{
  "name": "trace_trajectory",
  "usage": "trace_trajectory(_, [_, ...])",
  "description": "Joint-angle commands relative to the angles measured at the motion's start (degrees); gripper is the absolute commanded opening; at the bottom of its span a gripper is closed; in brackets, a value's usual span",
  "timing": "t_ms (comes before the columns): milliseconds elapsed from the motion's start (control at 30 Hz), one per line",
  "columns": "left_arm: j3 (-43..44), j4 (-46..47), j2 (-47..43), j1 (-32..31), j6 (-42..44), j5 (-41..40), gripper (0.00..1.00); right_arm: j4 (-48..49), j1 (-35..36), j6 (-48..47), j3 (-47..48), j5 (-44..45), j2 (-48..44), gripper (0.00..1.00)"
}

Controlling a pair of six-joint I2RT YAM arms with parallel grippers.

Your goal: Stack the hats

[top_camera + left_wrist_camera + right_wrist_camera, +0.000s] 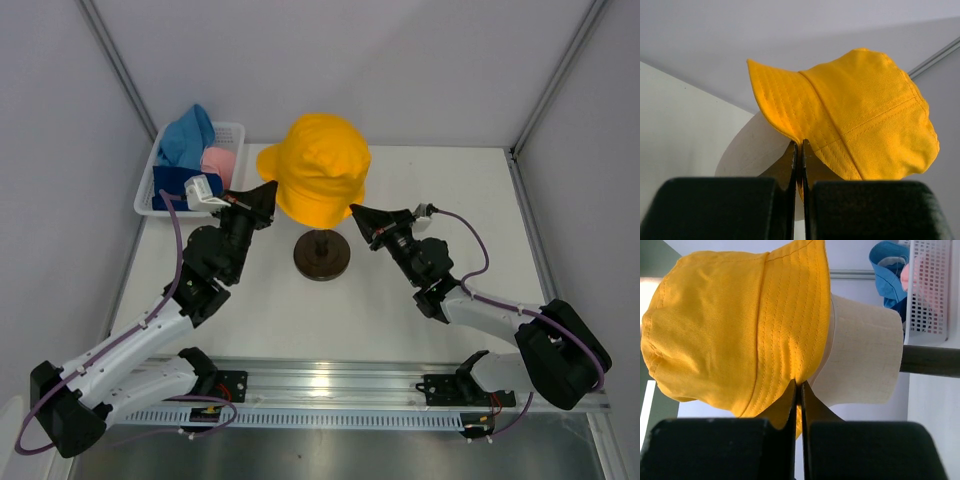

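Note:
The yellow hat (318, 165) sits over the cream mannequin head (867, 360) on its dark round base (322, 255). My left gripper (270, 189) is shut on the hat's brim at its left side; the left wrist view has the yellow hat (860, 115) with its brim edge pinched between the left gripper (800, 145) tips. My right gripper (356, 212) is shut on the brim at the right side; in the right wrist view the yellow hat (735, 325) has its brim clamped in the right gripper (799, 385). A light blue hat (187, 137), a pink hat (219, 161) and a navy hat (172, 182) lie in the basket.
A white plastic basket (237, 130) stands at the table's back left, also seen in the right wrist view as the basket (927, 285). Grey enclosure walls surround the table. A metal rail (330, 385) runs along the near edge between the arm bases.

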Motion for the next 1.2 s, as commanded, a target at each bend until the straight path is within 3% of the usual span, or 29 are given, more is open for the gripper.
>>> trace_trajectory(0, [0.24, -9.67, 0.84, -0.2, 3.94, -3.88, 0.01, -0.26, 0.17, -4.95, -0.91, -0.29, 0.8, 0.0])
trace_trajectory(333, [0.24, -11.88, 0.13, -0.11, 4.29, -5.9, 0.01, -5.01, 0.26, -10.05, -0.64, -0.9, 1.5, 0.0])
trace_trajectory(500, [1.9, -14.24, -0.13, 0.23, 4.9, -5.38, 0.09, -6.33, -0.09, -11.63, -0.55, -2.13, 1.59, 0.0])
trace_trajectory(567, [4.35, -15.65, -0.22, 0.41, 5.25, -4.94, 0.21, -7.2, -0.62, -12.25, -0.12, -4.32, 0.37, 0.16])
trace_trajectory(600, [5.06, -17.22, -0.48, 0.76, 5.52, -4.24, 0.24, -7.9, -1.23, -13.38, -0.03, -4.68, -0.6, 0.32])
trace_trajectory(700, [8.4, -20.3, -0.83, 1.38, 5.17, -2.65, 0.37, -16.67, -2.55, -16.98, 1.89, -4.86, -6.39, 0.59])
trace_trajectory(733, [8.93, -22.23, -1.35, 1.55, 5.17, -1.17, 0.47, -22.88, -3.51, -20.48, 2.52, -4.86, -10.24, 0.64])
trace_trajectory(800, [10.69, -24.69, -2.41, 2.25, 5.08, -0.1, 0.54, -29.06, -4.83, -24.1, 3.75, -4.86, -14.82, 0.76])
trace_trajectory(967, [11.84, -26.11, -8.9, 4.71, 6.75, 0.61, 0.84, -49.19, -12.21, -34.19, 5.24, -0.56, -30.29, 0.86])
trace_trajectory(1067, [13.94, -29.79, -10.15, 11.38, 6.84, 2.43, 0.94, -62.28, -18.61, -43.05, 10.33, -1.52, -34.62, 0.88])
trace_trajectory(1100, [15.34, -33.03, -9.63, 17.4, 6.4, 4.71, 0.97, -64.75, -20.03, -45.45, 11.65, -1.78, -34.19, 0.88])
trace_trajectory(1167, [18.07, -36.64, -7.7, 24.46, 5.0, 14.77, 1.0, -70.12, -23.54, -51.24, 14.38, -2.22, -32.69, 0.89])
